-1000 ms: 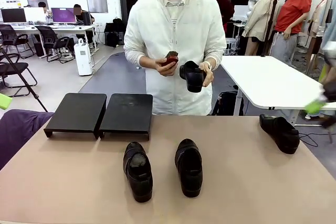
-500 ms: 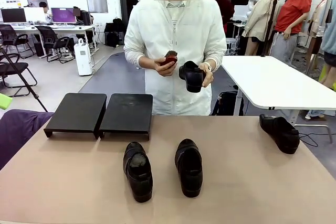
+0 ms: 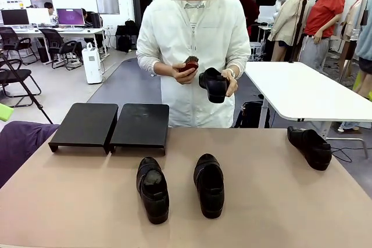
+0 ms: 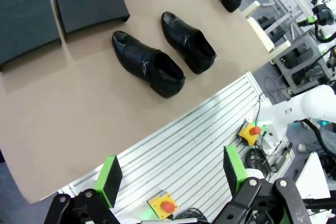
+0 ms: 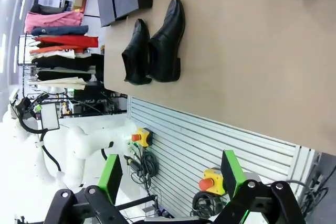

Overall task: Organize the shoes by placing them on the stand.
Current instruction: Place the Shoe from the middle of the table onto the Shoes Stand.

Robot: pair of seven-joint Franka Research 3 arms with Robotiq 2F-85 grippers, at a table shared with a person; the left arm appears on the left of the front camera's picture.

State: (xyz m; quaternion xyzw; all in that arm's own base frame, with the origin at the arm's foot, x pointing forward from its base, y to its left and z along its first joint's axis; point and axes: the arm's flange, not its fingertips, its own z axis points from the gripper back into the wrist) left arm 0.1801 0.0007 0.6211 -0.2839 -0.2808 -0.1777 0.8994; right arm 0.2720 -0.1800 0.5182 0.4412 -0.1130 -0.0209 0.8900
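Note:
Two black shoes [image 3: 153, 189] [image 3: 209, 184] lie side by side mid-table, toes away from me. A third shoe [image 3: 310, 146] rests near the right edge. Across the table, a person holds the fourth shoe [image 3: 214, 84] in one hand and a small brown brush [image 3: 189, 63] in the other. The stand's two black platforms [image 3: 85, 125] [image 3: 141, 125] sit bare at the far left. In the left wrist view, my left gripper [image 4: 170, 174] hangs open off the table's near edge, far from the shoe pair [image 4: 149, 64] [image 4: 189, 42]. My right gripper [image 5: 169, 174] is also open, well away from the pair [image 5: 137, 53] [image 5: 167, 43].
The tan tabletop [image 3: 279, 201] has free room at the front and right. A purple object [image 3: 17, 143] juts in at the left edge beside the stand. A white table [image 3: 302, 91] stands behind at the right. Below both grippers lies a ribbed metal base with red stop buttons [image 4: 168, 203].
A blurred green-and-black shape at the front view's right edge a second ago has gone from sight. The person's hands shifted only slightly; the shoes on the table stayed put.

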